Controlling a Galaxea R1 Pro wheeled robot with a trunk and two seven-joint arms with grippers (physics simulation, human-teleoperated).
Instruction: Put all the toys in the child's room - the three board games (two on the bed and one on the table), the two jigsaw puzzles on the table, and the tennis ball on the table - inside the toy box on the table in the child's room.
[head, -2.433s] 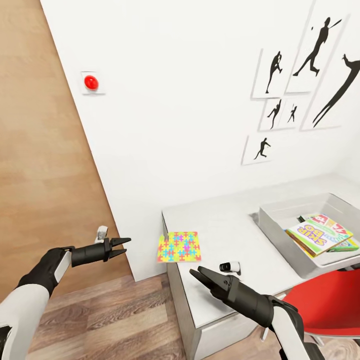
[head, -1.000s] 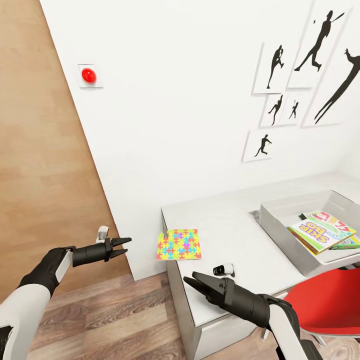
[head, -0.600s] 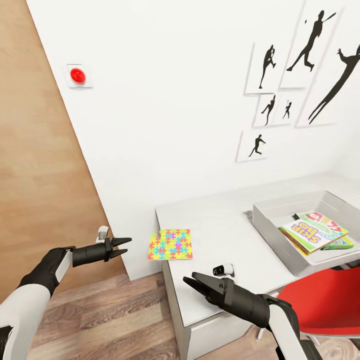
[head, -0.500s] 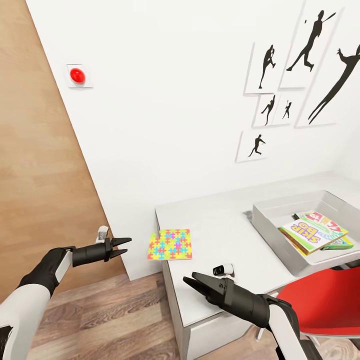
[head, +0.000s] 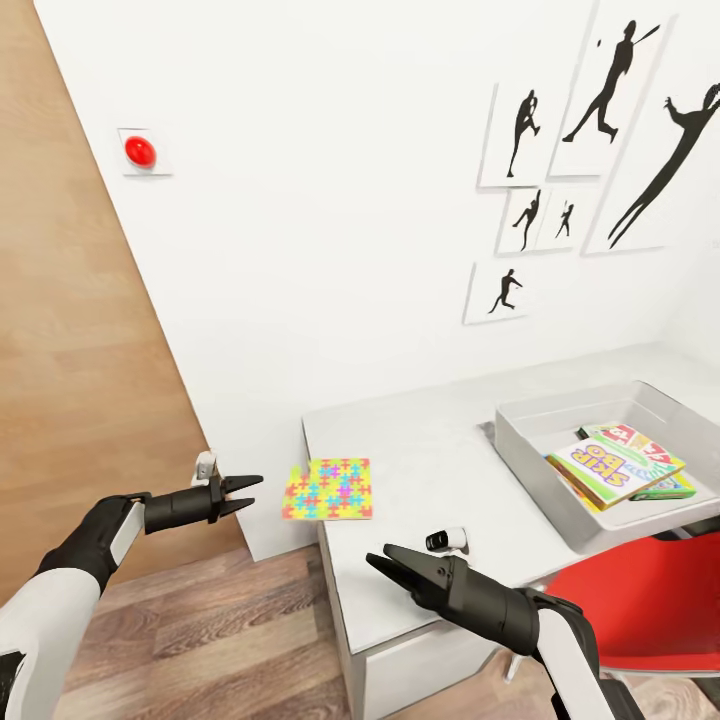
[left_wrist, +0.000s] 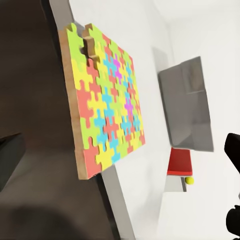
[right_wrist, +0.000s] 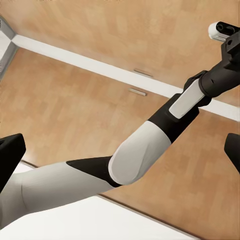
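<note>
A jigsaw puzzle (head: 328, 489) lies flat at the table's (head: 430, 450) left end, its edge hanging over the side. The left wrist view looks at this puzzle (left_wrist: 102, 100) from close by. The grey toy box (head: 520, 450) stands on the table's right part, with board games (head: 610, 465) stacked inside, a yellow-green one on top. My left gripper (head: 243, 494) hovers open just left of the puzzle, at table height. My right gripper (head: 385, 565) is open over the table's front left corner. A small yellow ball (left_wrist: 189, 180) shows far off beside something red.
A red chair (head: 640, 600) stands in front of the table under the toy box. A wood-grain panel (head: 70, 380) and a white wall with a red button (head: 139, 151) rise to the left. Black silhouette pictures (head: 600, 130) hang above the table. Plank floor (head: 220, 630) lies below my arms.
The whole picture has shifted, so the camera has moved; table, puzzle and toy box now sit further left. Early on my right gripper dropped slightly. Both grippers stay open.
</note>
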